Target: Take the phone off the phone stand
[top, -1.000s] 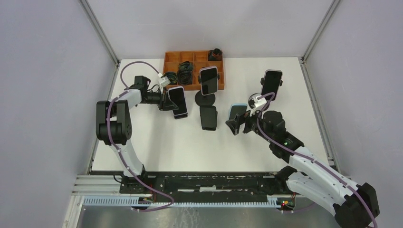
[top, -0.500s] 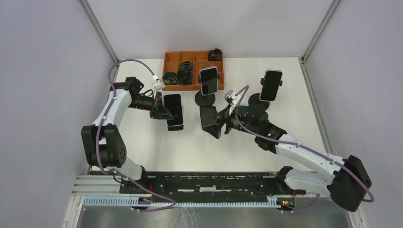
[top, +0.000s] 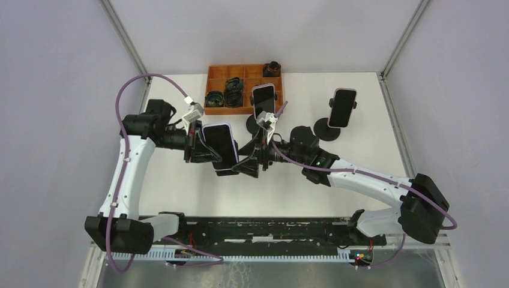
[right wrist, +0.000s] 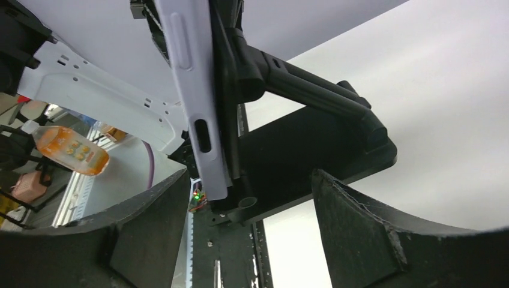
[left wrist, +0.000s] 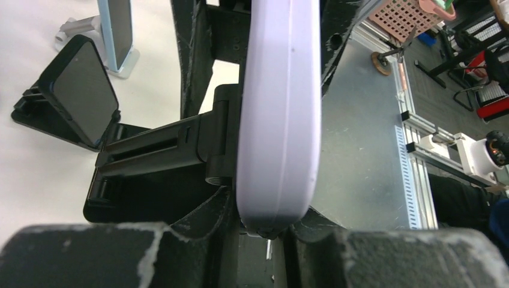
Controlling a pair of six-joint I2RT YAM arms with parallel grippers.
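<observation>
Phone between opposed left and right jaws.

You see the lilac phone edge-on against the black stand, whose base lies between your right gripper's spread jaws.

I see the phone in a smooth, satiny lilac case, its screen glossy black. The phone stand is matt black plastic. The right gripper has rough, scuffed black fingers.
</observation>
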